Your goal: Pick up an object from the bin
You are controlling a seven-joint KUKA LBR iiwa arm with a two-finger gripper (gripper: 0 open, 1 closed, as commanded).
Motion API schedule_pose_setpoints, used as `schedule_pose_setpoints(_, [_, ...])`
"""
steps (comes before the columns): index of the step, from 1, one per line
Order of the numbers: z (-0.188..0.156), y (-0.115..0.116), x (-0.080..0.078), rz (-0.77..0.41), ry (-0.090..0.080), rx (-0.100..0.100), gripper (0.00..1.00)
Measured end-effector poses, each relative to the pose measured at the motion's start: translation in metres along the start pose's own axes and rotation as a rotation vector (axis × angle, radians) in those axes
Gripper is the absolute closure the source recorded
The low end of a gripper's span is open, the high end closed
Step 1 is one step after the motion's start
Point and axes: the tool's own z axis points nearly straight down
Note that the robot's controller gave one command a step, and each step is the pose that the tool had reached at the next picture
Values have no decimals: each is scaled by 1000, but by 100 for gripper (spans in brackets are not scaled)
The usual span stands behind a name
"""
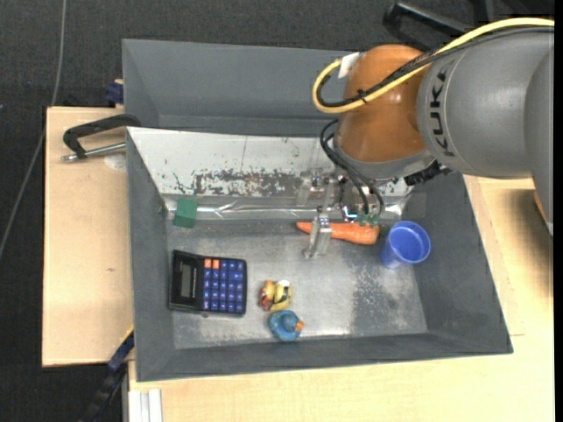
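Gripper (pixel 322 234) low over bin (pixel 378 299) floor, spread or pressed together: cannot tell; orange carrot (pixel 350 232) just beside at 3 o'clock, blue cup (pixel 405 243) beyond; calculator (pixel 208 284) at 8 o'clock.

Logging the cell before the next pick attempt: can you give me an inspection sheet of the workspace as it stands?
Surface: grey metal bin, floor scuffed, dark speckles along the back wall.
Job's things: orange toy carrot lying mid-right, under the gripper.
Clutter: blue cup right of the carrot; green block back left; black-and-blue calculator front left; small yellow-red toy and blue toy at the front.
Gripper: gripper down at the carrot's left end; whether it grips cannot be judged.
Cables: yellow cable looped over the arm's orange cover.
Surroundings: dark carpet beyond the bin.
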Motion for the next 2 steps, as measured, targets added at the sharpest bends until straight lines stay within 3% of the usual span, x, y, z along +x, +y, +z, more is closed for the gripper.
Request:
schedule_pose_setpoints(1, [-5, 0, -2, 1, -8, 0, 0])
schedule_pose_setpoints(2, [29, -47, 3, 15, -6, -2, 0])
